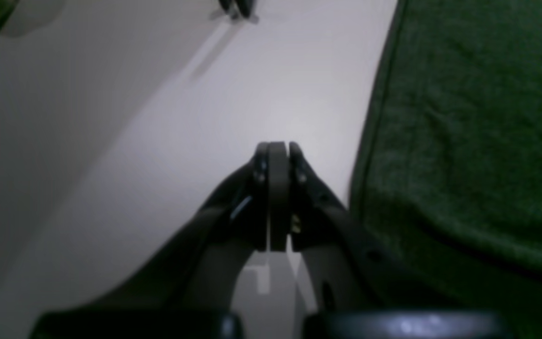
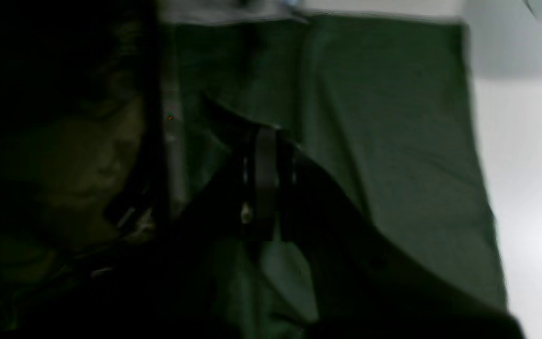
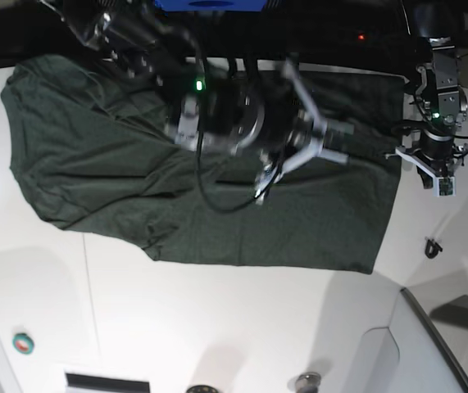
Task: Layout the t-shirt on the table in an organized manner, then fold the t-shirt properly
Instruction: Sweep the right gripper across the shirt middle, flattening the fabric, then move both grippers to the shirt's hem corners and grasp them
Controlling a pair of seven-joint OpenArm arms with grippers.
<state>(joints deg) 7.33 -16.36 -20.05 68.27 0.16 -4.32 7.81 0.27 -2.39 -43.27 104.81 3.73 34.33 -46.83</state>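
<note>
The dark green t-shirt (image 3: pixel 217 196) lies spread wide on the white table (image 3: pixel 217 327), wrinkled at its left end, with a straight edge on the right. My right gripper (image 3: pixel 344 146) hovers over the shirt's right half. In the right wrist view its fingers (image 2: pixel 266 141) are pressed together, and I see no cloth between them above the fabric (image 2: pixel 384 141). My left gripper (image 3: pixel 440 184) is just off the shirt's right edge. In the left wrist view it (image 1: pixel 278 146) is shut and empty over bare table (image 1: pixel 158 117), with the t-shirt's hem (image 1: pixel 464 117) beside it.
A small black object (image 3: pixel 433 246) lies on the table beyond the left gripper, also seen as a small black object (image 1: pixel 238 9) in the left wrist view. A teal and red round thing (image 3: pixel 22 344) sits at the lower left. The table's curved edge (image 3: pixel 430 327) runs at the lower right.
</note>
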